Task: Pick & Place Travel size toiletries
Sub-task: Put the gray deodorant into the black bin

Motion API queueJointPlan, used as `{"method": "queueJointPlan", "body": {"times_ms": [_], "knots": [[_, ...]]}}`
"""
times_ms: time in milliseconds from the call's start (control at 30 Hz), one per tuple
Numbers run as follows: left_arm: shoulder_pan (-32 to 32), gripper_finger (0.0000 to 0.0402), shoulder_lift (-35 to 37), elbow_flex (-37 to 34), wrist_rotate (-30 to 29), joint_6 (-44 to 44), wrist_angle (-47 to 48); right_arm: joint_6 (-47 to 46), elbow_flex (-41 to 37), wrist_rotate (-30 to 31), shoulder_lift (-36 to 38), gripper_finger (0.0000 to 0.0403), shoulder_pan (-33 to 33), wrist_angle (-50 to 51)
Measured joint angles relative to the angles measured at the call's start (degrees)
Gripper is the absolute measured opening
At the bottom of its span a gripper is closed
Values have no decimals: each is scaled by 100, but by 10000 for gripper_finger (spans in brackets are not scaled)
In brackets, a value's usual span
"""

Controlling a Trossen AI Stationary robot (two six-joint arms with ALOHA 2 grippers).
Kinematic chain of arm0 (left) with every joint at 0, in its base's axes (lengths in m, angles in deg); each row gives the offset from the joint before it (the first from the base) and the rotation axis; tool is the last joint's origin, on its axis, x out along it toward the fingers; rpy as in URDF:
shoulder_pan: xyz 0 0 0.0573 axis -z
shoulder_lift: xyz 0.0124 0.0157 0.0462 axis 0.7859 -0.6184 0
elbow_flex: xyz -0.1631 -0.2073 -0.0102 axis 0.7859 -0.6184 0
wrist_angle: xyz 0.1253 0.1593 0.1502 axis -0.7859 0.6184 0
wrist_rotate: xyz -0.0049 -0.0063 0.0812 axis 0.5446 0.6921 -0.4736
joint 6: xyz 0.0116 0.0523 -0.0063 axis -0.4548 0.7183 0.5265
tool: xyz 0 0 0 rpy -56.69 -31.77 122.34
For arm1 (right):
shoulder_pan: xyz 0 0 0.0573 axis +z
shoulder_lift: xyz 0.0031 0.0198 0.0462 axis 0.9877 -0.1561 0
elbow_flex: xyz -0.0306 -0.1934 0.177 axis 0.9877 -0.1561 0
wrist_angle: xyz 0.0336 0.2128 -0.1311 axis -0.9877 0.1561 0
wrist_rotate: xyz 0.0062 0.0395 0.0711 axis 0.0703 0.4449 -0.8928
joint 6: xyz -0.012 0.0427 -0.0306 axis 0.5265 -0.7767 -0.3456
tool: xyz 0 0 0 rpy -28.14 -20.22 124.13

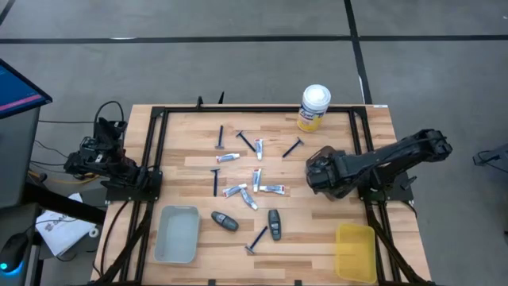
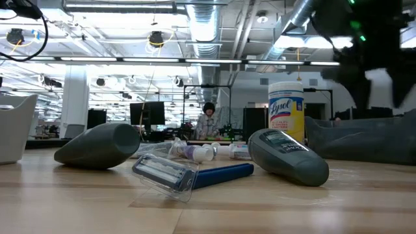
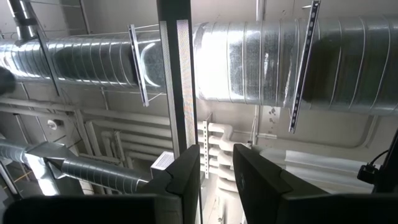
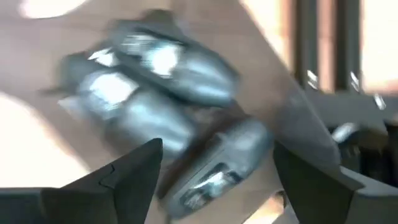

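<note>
Nearest the low camera: a blue razor point(image 2: 188, 174) with clear cap, between two dark grey oval containers point(image 2: 289, 156). Right gripper point(image 1: 321, 172) spread wide, holding nothing, hovering over the table point(image 1: 317, 238); tubes point(image 1: 274, 189) and razors lie just beside it toward the table's middle, yellow tray point(image 1: 355, 252) near it. Its wrist view blurred: grey oval shapes point(image 4: 168, 65) between the fingers point(image 4: 134, 171). Left gripper point(image 3: 216, 180) parked off the table edge, jaws narrowly apart, pointing at ceiling ducts, empty
</note>
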Motion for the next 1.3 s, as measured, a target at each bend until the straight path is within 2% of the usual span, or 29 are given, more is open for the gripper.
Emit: {"method": "queueJointPlan", "body": {"times_ms": [133, 300, 500, 833, 1000, 1300], "knots": [[0, 92, -1, 0, 1, 0, 0, 1404, 627, -236, -7, 300, -191, -1012], [0, 92, -1, 0, 2, 0, 0, 1883, 1050, -631, -312, 301, -238, -2594], [0, 92, -2, 0, -6, 0, 4, 2149, 1790, -1004, -1428, 301, -101, -2641], [0, 92, 0, 0, 0, -259, 0, 2541, 3613, -1058, -3196, 301, 306, -2289], [0, 92, -1, 1, 2, -260, 0, 2324, 3774, -1117, -3714, 302, 557, -2135], [0, 92, -41, 1, 4, -278, 2, 2008, 3793, -1174, -4165, 302, 832, -2653]]}}
